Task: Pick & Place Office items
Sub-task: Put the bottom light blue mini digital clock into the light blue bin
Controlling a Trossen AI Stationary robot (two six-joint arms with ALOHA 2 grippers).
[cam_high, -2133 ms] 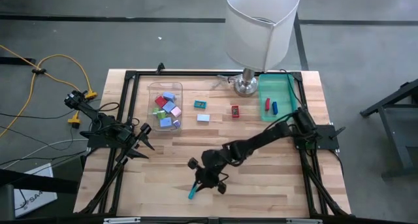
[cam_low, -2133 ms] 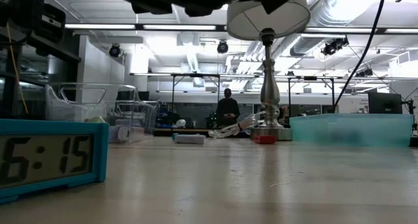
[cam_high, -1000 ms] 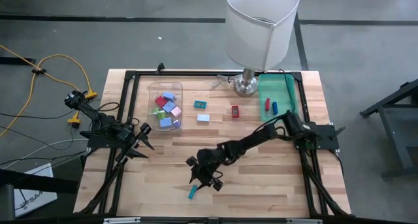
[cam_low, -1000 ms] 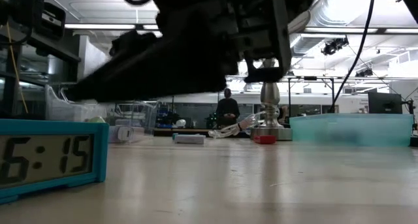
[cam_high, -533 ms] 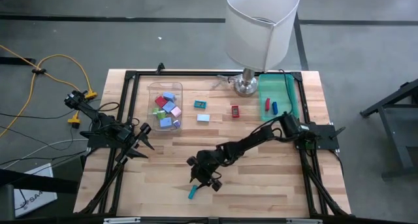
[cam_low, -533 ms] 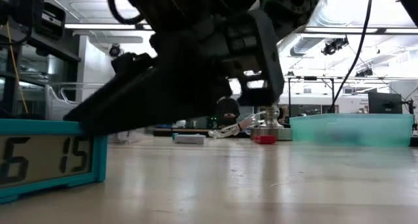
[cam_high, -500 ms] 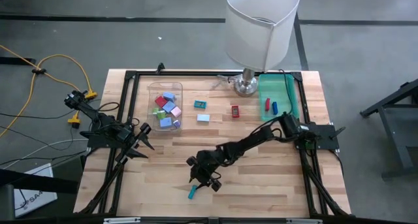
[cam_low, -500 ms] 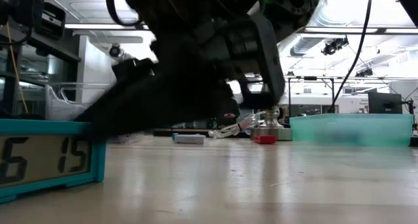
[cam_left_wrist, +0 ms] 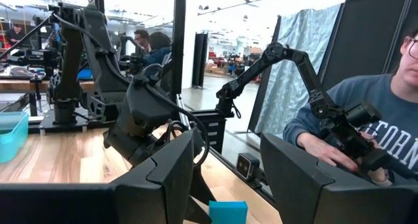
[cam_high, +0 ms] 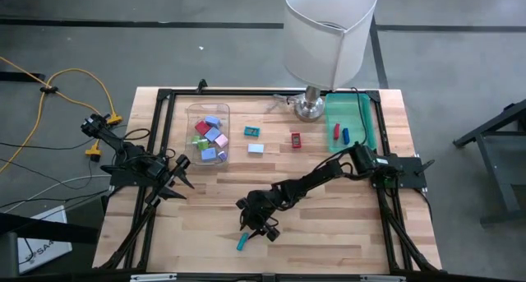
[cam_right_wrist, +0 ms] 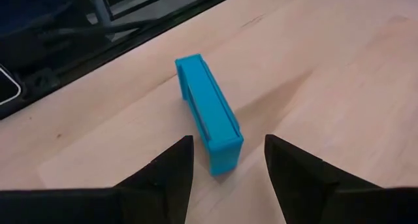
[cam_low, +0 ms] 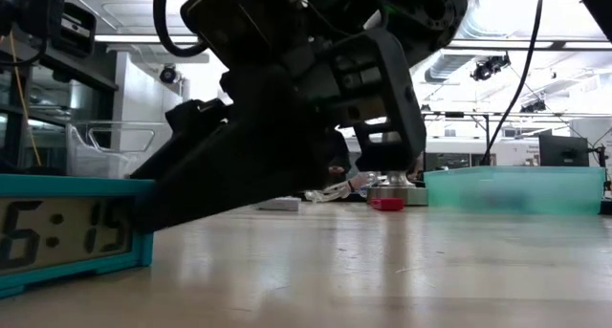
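High view: wooden table fills the centre of the frame; the right gripper sits low and centre, arm stretched in from the right edge, its tips just above a small teal clock lying near the bottom edge of the table. The clock's long axis runs on a diagonal, lower left to upper right, one end toward the gripper. Left gripper waits at mid-left, off by the table's side. Upper centre: clear bin holding mixed coloured pieces, a teal piece, a pale blue block and a red piece loose to its right, then a green tray and the lamp at top. Low view: only here does the clock show its face, digits reading across the lower left corner, standing upright on the tabletop; the dark bulk of the right gripper looms over centre frame, with one finger slanting down to the clock's top right corner. Left wrist view: the left gripper's own fingers stand apart with nothing between them; the clock is a teal sliver at bottom centre, and a person sits at the right edge. Right wrist view: the clock seen edge-on, long axis running upper left to lower centre, its near end between the two spread fingers, no contact visible, jaws open.
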